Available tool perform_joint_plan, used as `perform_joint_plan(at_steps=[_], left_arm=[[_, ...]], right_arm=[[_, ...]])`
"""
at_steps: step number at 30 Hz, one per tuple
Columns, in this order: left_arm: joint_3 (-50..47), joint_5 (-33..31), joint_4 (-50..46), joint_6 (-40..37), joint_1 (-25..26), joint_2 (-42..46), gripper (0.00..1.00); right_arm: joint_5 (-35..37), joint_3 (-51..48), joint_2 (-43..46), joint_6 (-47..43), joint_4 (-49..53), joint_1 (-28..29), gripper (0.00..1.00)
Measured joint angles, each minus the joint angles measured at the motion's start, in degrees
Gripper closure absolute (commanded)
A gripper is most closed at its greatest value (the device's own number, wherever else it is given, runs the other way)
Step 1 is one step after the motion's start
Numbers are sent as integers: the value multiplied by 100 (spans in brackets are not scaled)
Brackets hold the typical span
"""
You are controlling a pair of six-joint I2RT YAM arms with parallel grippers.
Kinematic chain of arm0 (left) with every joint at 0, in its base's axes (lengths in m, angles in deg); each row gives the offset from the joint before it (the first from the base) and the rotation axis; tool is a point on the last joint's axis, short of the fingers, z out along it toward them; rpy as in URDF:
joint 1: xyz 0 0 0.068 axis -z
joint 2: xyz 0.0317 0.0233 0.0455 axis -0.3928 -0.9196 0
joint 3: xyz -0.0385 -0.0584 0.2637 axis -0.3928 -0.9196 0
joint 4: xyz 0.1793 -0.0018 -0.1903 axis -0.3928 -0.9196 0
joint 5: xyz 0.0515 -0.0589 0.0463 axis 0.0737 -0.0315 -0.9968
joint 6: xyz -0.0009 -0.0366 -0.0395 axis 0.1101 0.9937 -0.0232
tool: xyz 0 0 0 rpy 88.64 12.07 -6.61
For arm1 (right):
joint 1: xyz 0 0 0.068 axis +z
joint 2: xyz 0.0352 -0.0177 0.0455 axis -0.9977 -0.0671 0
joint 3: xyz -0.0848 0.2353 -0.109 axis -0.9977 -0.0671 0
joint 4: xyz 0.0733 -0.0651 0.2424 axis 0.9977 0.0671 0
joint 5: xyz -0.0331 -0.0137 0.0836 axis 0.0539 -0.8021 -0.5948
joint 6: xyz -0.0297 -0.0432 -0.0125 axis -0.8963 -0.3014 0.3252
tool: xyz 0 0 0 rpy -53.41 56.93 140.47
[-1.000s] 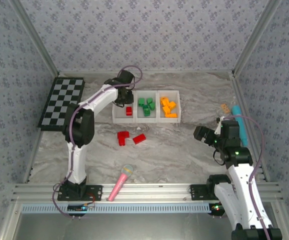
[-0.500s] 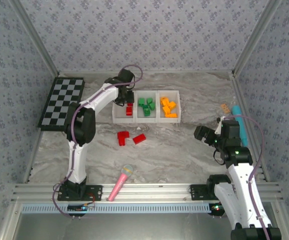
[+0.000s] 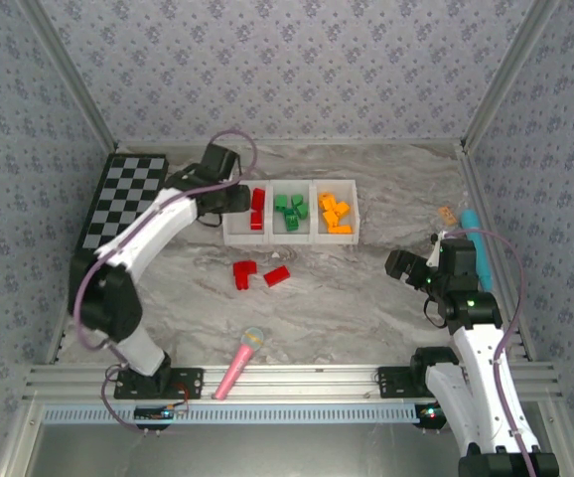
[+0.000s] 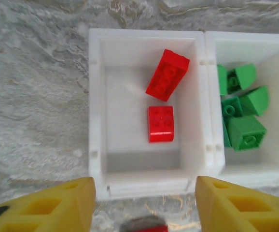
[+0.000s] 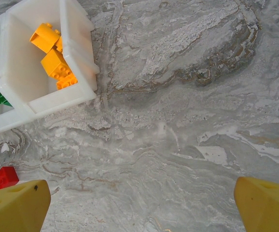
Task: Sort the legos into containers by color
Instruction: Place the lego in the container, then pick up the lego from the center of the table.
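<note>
Glossy plastic legos (image 4: 161, 123) lie in matt white plastic containers (image 4: 95, 96).

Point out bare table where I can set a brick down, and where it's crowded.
Widest free marble lies between the containers and the right gripper. Also bare: the strip behind the containers, and the patch between the checkerboard and the loose red legos. Crowded: around those legos, the pink microphone toy, and the teal object by the right edge.

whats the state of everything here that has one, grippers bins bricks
left gripper, open, empty
right gripper, open, empty
left bin, holds two red bricks
middle bin, holds green bricks
right bin, holds orange bricks
loose red bricks, two, unsorted
toy microphone, lying flat
</note>
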Motion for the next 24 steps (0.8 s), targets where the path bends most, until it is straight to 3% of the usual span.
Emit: perform_joint_plan(at_steps=[8, 12, 16, 24], left_arm=[[-1873, 299, 66, 61, 221, 2081, 0], [-2417, 358, -136, 254, 302, 2712, 0], [-2785, 337, -258, 492, 739, 3036, 0], [-3217, 76, -275, 951, 1672, 2612, 0]], right_arm=[[-4, 0, 0, 0, 0, -11, 1], [-17, 0, 0, 0, 0, -11, 0], [-20, 0, 2, 0, 0, -11, 0], [-22, -2, 11, 0, -2, -11, 0]])
